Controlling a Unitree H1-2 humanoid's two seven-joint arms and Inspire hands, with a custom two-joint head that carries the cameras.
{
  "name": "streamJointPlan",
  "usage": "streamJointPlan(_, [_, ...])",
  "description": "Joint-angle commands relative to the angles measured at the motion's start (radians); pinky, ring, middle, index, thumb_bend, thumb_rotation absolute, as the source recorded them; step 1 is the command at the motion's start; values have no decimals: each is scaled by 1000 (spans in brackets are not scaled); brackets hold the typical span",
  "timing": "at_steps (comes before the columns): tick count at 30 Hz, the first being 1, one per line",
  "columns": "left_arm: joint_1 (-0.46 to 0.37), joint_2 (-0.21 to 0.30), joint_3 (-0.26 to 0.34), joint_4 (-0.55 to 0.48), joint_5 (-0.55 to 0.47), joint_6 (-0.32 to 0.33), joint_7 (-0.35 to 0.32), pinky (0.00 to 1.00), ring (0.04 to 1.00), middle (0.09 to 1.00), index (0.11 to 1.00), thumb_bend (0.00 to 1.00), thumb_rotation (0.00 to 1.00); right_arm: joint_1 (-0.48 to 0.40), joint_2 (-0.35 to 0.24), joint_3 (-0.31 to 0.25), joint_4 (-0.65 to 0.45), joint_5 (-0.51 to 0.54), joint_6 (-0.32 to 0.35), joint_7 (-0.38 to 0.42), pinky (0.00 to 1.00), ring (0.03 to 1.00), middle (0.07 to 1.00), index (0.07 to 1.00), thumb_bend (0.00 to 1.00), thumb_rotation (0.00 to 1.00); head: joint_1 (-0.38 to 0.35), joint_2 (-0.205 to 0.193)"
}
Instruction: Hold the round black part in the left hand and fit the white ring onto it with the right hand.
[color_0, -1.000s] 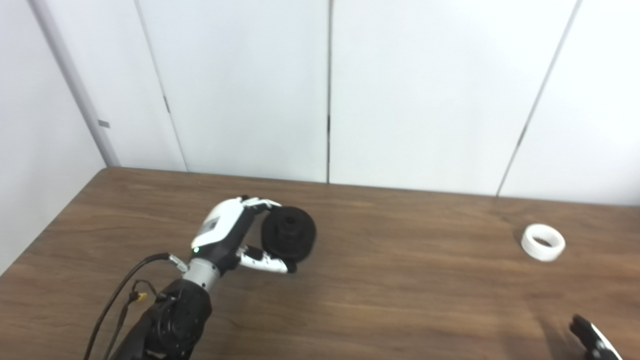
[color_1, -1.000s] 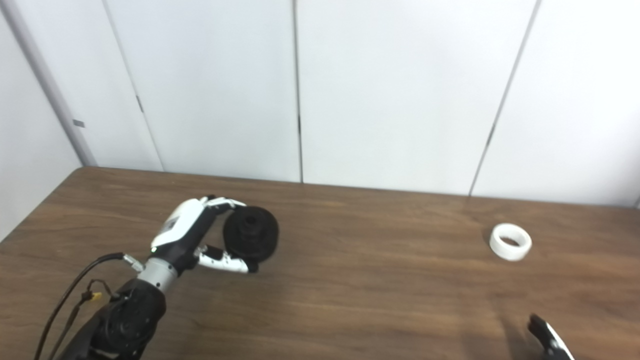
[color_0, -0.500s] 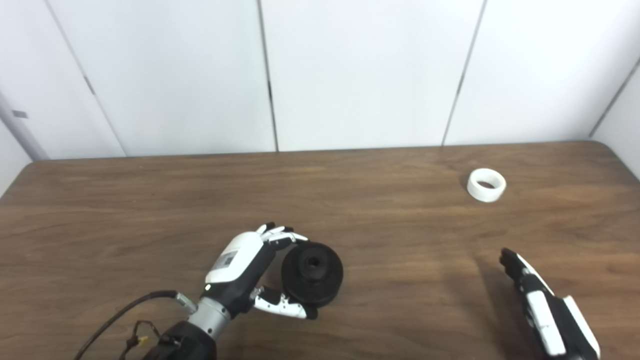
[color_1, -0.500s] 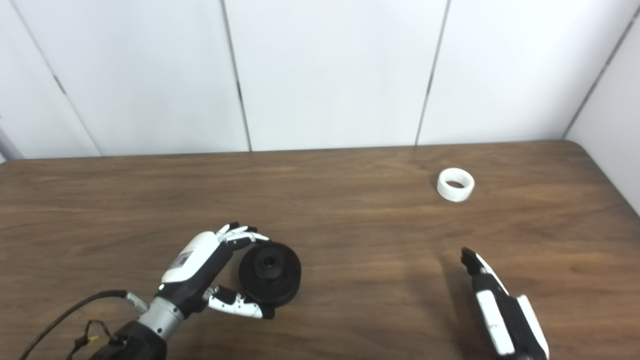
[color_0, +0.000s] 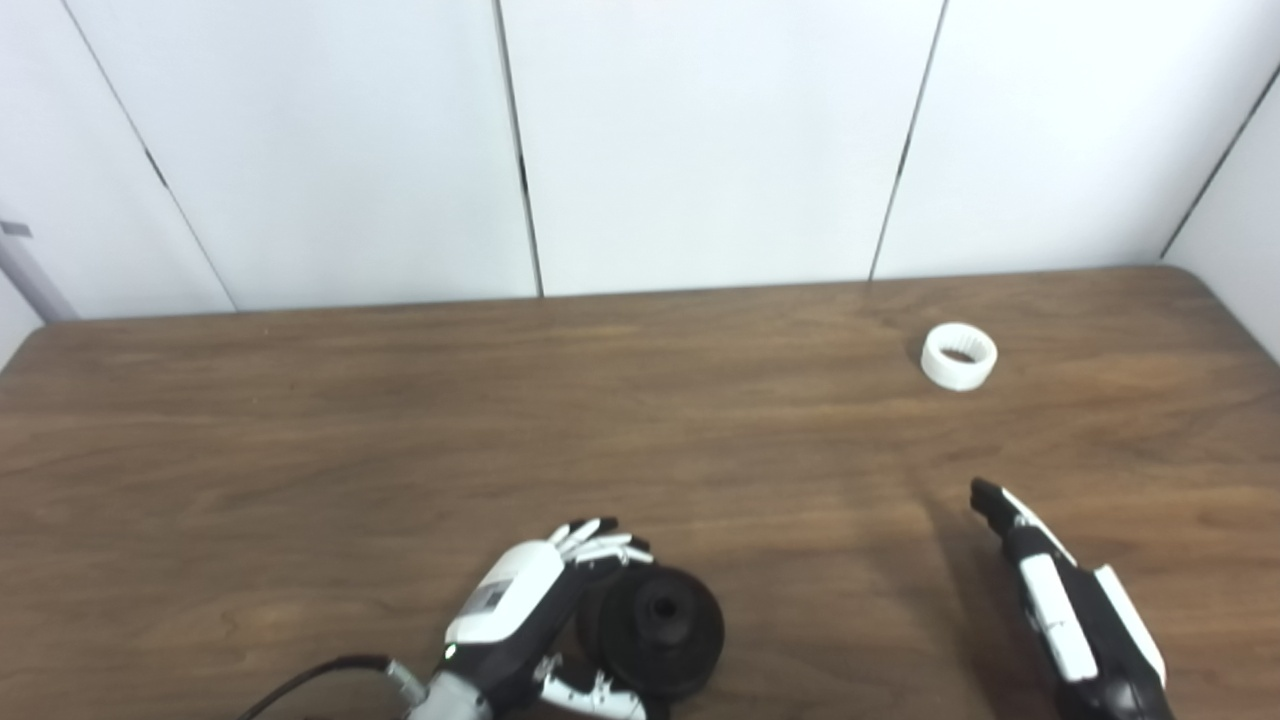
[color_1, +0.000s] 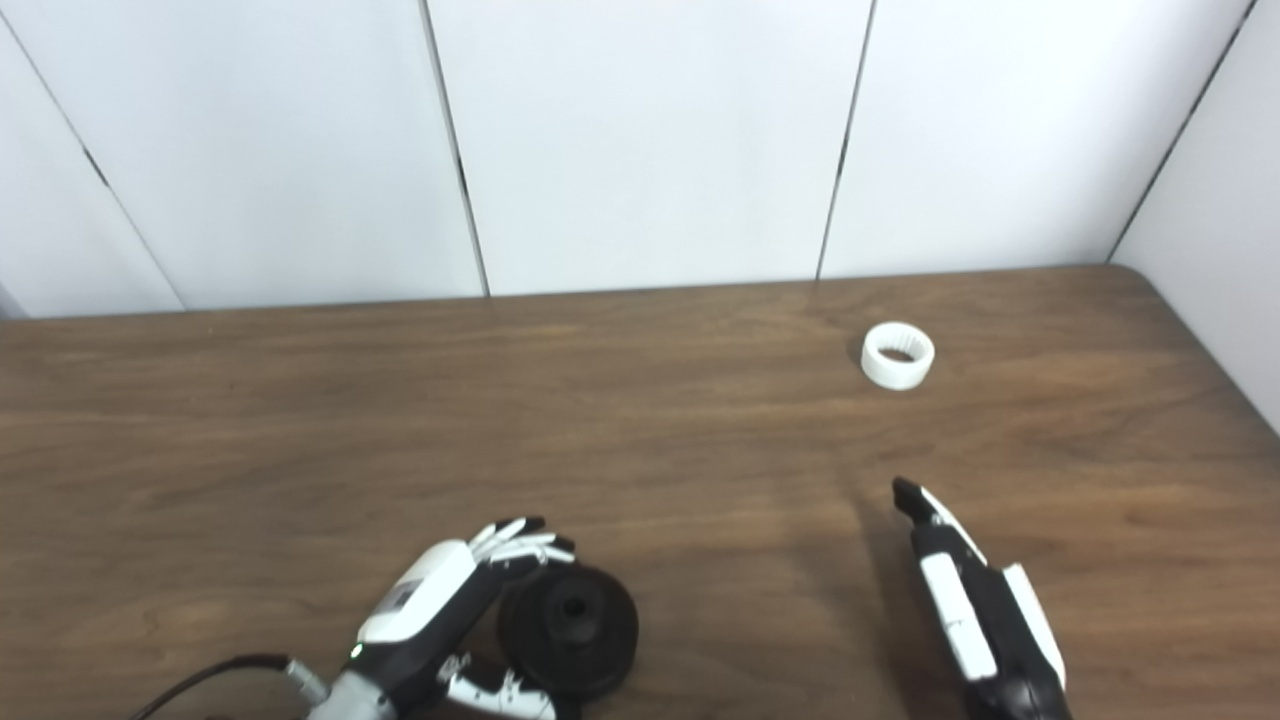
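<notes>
left robot hand (color_0: 530, 620) curling fingers and thumb round the round black part (color_0: 660, 630), holding it at the near edge | right robot hand (color_0: 1060, 600) hovering outstretched, holding nothing | white ring (color_0: 959, 356) lying flat, far right, well apart | dark wood-grain bench (color_0: 400, 420) backing onto white wall panels (color_0: 700, 140)

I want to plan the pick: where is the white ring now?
The white ring lies on the table at the far right, near the back edge. It is apart from the right robot hand, which is nearer the camera.
</notes>
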Motion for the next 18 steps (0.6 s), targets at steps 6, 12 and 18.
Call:
streamJointPlan(6, [-9, -18, 20, 9, 22, -25, 23, 1000, 969, 858, 486, 518, 57, -5, -15, -1, -40, 10, 12, 18, 1000, 988, 934, 906, 605, 1000, -5, 25])
streamJointPlan(12, [-7, -26, 27, 20, 42, -22, 18, 1000, 957, 849, 486, 519, 59, -8, -13, -7, -53, 21, 33, 18, 1000, 993, 930, 899, 614, 1000, -3, 36])
streamJointPlan(18, [-8, -26, 32, 30, 54, -23, 19, 1000, 947, 848, 486, 519, 59, -12, -16, -8, -60, 23, 39, 18, 1000, 997, 925, 901, 608, 1000, -4, 44])
